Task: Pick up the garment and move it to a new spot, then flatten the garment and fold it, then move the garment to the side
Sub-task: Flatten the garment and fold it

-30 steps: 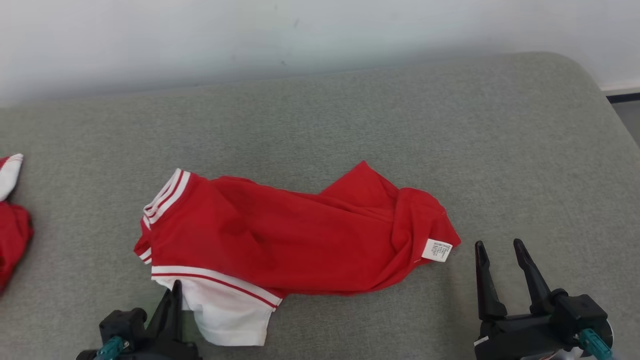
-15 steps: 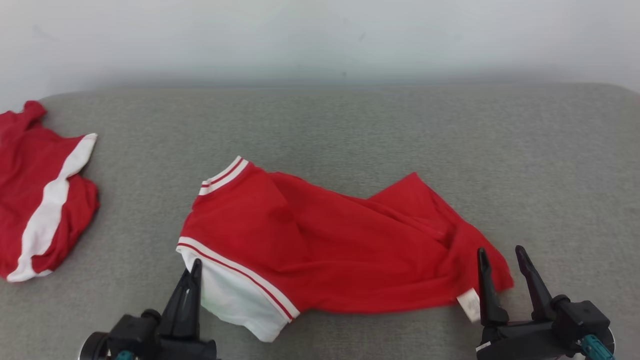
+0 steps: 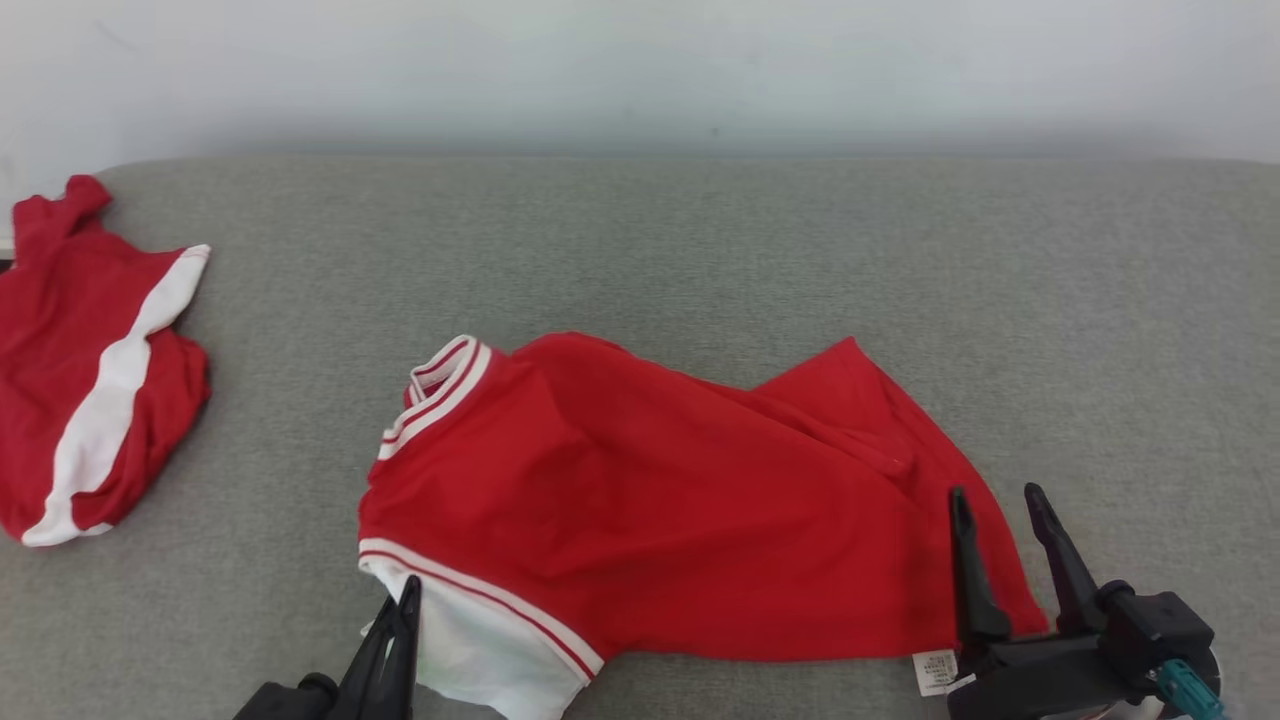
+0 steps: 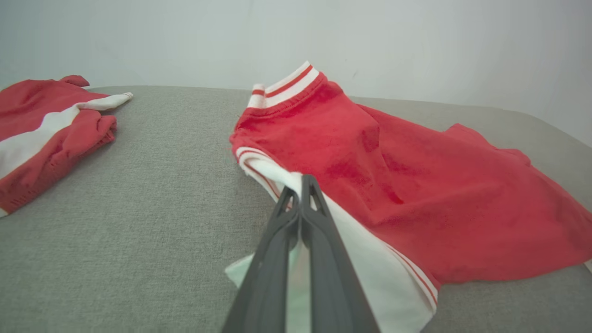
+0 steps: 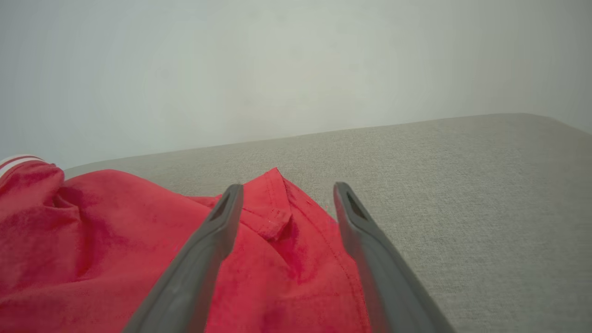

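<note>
Two claws flanked the garment (image 3: 680, 500), which lay on the bench (image 3: 700, 250) with its long axis running from one claw to the other. Your left claw (image 3: 405, 605) was clenched on its white panel (image 4: 370, 263); your right claw (image 3: 996, 495), released, hovered over its opposite red end.

The garment (image 3: 680, 510) lies spread across the near middle of the upholstered surface (image 3: 700, 240), its length running left to right. Its collar (image 3: 440, 385) sits at the far left end, its label (image 3: 935, 672) at the near right corner. The left claw (image 3: 408, 592) grips the near left corner. The right claw (image 3: 995, 492) stands over the garment's right edge, just beside the label. A second garment (image 3: 90, 370) lies at the surface's left edge, well apart. A wall (image 3: 640, 70) rises behind the far edge.
</note>
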